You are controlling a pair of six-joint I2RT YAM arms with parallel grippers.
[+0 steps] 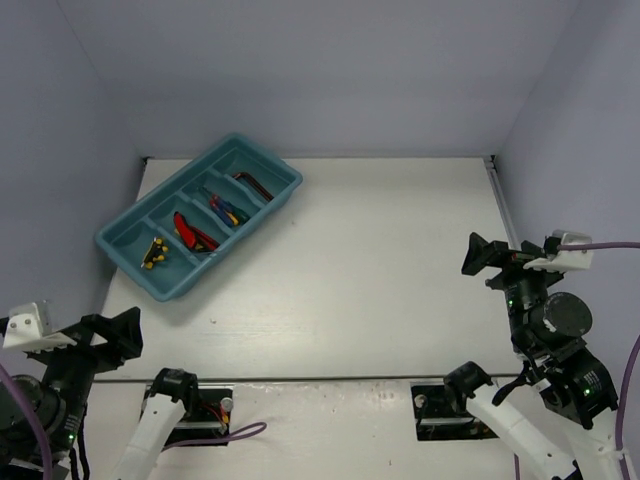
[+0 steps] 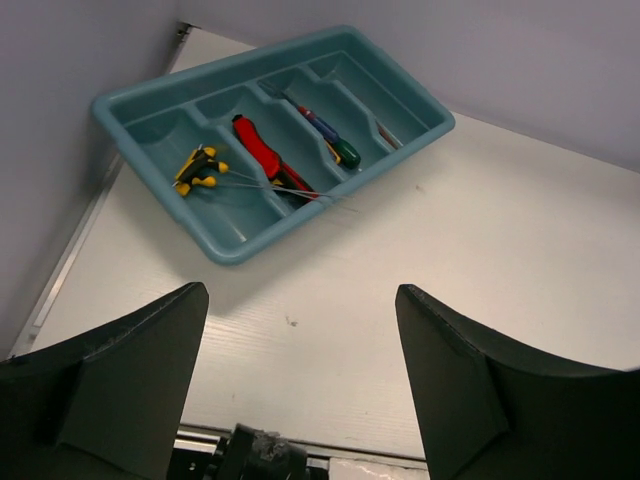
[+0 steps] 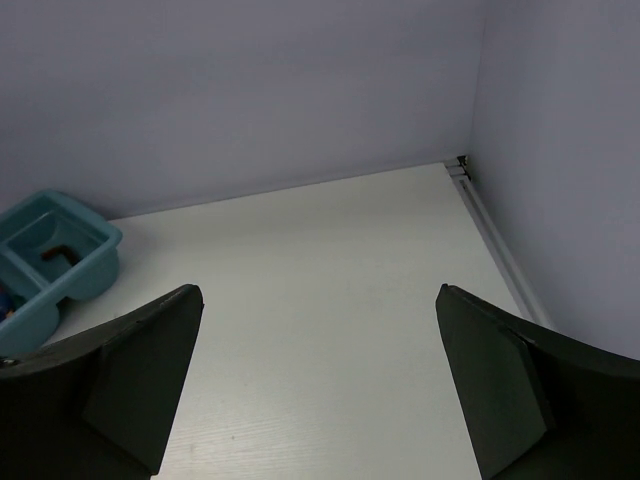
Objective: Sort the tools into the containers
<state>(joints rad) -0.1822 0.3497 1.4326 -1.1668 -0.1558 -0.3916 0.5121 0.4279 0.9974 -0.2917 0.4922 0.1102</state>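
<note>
Lying in the tray point(image 2: 300, 228), tools point(image 2: 262, 150) show plainly from the left wrist; the right wrist catches only its end. Left end effector point(image 2: 300, 300) and right end effector point(image 3: 320, 295) gape wide, empty.

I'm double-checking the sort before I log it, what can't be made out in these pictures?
Top view: the teal tray's contents are too small to count.
Left wrist view: a tray divider mostly hides the hex keys.
Left wrist view: the T-handle drivers overlap; their number is unclear.
Right wrist view: the left edge cuts off the tray; only one end shows.
</note>
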